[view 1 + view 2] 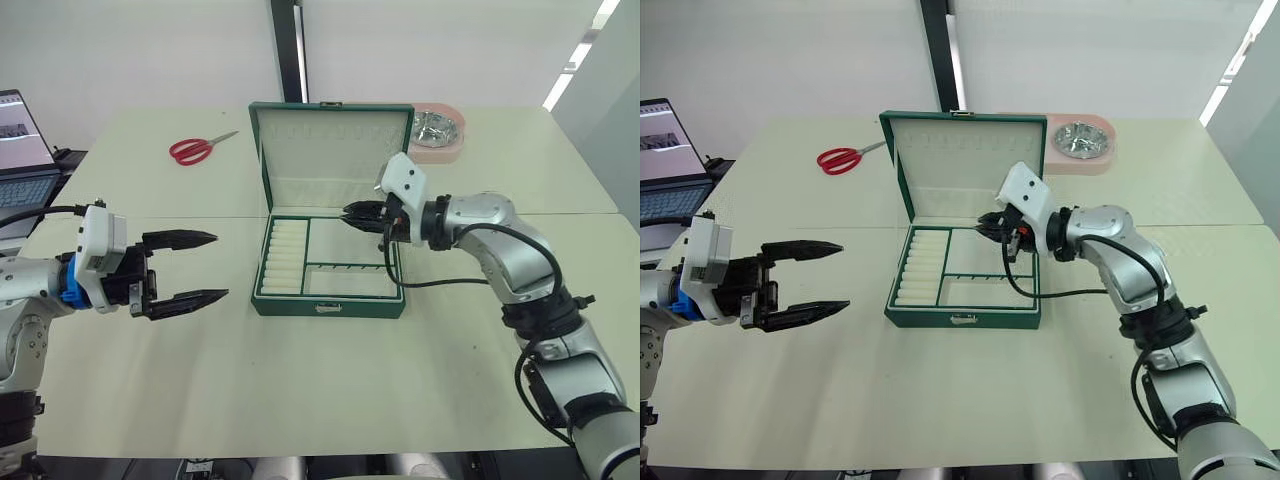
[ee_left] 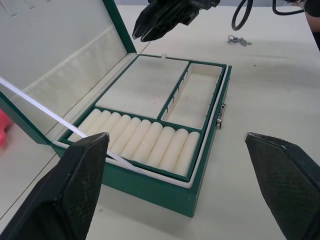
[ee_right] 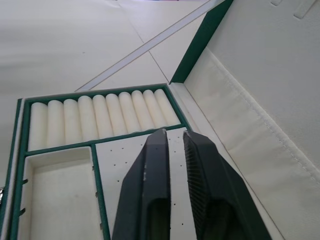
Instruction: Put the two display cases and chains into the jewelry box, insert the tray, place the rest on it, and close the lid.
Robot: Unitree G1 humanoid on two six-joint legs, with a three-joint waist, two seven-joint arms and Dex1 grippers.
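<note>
Green and cream-lined, the box (image 1: 328, 270) sits open in the middle of the table (image 1: 300, 390), its lid (image 1: 331, 150) standing upright at the back; a tray (image 2: 150, 105) lies seated in the box, with a row of cream rolls (image 2: 145, 142) along the robot's left side, a flat dotted pad and a narrow trough beside them; the right gripper (image 1: 352, 213) hovers over the box's far right part, just in front of the lid's pocket, fingers nearly together with a thin gap and nothing between them; the left gripper (image 1: 195, 268) hangs to the left of the box, well apart from it, fingers spread wide and empty; red scissors (image 1: 196, 149) lie far left on the table; a pink dish (image 1: 438, 133) with a metal bowl stands behind the lid on the right; a laptop (image 1: 22, 160) sits at the far left edge.
</note>
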